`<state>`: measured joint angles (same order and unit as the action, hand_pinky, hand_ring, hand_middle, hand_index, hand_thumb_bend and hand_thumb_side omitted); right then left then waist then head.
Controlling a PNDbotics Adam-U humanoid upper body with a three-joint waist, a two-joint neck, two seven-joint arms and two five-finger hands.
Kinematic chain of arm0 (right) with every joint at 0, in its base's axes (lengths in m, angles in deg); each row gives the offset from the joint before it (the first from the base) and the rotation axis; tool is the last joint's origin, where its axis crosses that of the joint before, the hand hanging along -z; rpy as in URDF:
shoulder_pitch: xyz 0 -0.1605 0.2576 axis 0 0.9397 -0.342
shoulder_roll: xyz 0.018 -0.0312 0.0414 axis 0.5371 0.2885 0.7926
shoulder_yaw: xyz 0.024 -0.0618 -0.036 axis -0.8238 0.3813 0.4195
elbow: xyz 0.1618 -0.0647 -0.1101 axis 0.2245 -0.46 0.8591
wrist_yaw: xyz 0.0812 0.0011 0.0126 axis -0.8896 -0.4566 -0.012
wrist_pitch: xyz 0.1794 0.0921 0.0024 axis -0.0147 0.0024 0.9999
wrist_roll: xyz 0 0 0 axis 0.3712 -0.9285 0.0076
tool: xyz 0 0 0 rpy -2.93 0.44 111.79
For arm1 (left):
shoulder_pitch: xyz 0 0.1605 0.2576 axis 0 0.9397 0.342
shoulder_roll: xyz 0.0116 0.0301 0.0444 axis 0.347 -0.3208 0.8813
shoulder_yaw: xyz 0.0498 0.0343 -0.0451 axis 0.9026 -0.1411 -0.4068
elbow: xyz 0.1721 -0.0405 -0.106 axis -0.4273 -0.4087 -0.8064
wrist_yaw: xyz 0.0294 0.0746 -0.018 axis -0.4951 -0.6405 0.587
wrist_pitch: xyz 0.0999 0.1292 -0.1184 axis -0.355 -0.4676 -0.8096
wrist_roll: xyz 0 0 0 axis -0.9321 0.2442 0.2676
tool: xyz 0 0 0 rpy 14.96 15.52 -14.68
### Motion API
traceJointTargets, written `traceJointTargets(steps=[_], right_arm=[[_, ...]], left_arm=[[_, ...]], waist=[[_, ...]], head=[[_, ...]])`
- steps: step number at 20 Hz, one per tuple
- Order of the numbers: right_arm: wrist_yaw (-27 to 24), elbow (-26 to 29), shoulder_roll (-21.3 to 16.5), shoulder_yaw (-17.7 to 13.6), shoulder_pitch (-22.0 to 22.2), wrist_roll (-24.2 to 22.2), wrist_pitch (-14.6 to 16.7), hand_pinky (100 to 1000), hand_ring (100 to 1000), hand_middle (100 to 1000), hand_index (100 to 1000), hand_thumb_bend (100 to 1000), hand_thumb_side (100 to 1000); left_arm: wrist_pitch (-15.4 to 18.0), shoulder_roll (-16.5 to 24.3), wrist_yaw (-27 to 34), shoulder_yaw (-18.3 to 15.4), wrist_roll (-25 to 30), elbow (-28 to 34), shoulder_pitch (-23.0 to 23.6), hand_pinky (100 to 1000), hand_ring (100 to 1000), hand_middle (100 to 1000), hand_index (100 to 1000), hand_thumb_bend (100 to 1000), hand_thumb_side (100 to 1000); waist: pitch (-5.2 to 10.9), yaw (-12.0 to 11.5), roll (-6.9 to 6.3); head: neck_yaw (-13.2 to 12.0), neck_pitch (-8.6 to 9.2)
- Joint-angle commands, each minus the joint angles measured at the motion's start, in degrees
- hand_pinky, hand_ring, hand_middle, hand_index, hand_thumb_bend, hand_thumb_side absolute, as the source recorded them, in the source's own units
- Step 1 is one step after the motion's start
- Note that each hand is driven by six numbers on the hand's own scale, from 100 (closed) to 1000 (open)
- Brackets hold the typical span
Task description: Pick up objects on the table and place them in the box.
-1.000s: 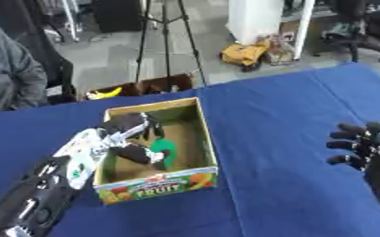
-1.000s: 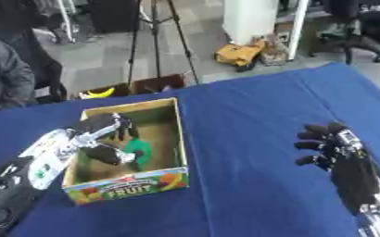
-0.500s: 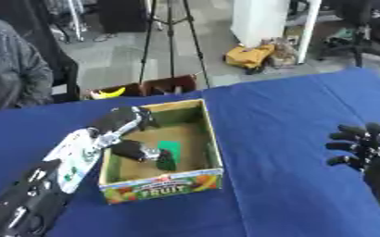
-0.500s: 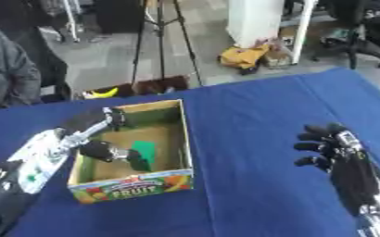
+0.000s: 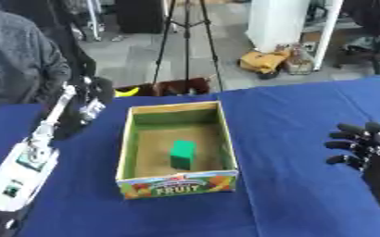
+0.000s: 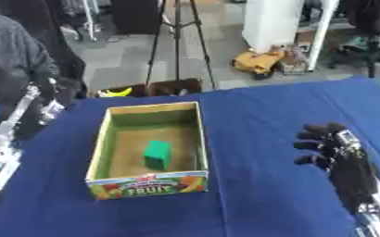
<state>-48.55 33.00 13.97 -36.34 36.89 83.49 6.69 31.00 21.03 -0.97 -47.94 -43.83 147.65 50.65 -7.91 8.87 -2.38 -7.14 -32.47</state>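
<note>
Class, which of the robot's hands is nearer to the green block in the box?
Left. The left hand is just beyond the box's far left corner; the right hand hangs farther from the green block, over the cloth to its right.

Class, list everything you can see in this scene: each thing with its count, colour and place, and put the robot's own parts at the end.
box: one, cardboard with a green inside and a fruit label on the front, on the table left of centre.
block: one, green, inside the box on its floor.
tablecloth: one, blue, covering the table.
tripod: one, dark, on the floor behind the table.
left hand: one, black, raised at the far left of the box, holding nothing visible.
right hand: one, black, over the cloth at the right, fingers open, holding nothing.
</note>
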Motion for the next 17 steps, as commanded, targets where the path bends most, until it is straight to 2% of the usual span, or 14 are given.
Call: traceJointTargets(steps=[1,11,17], right_arm=[[-0.4,0.6,-0.7,-0.9,-0.4,0.4,0.1,572,732,707,832,100,1000],[-0.5,0.7,-0.5,-1.1,-0.3,1.2,0.1,571,738,714,831,100,1000],[-0.1,0.6,-0.5,-1.3,-0.2,2.2,-0.1,569,740,716,831,100,1000]], left_arm=[[-0.4,-1.2,4.3,-2.8,-0.5,2.4,1.5,528,553,622,733,563,889],[-1.1,-4.9,7.9,-4.7,-0.2,3.9,4.7,523,538,609,726,553,901],[-1.8,-6.3,9.0,-4.8,0.3,4.1,5.6,521,527,598,720,551,908]], waist=[[0.88,0.0,0.24],[0.71,-1.4,0.76],[0.52,-1.6,0.89]], head=[[0.2,-0.79],[-0.7,-3.77],[-1.2,-6.73]])
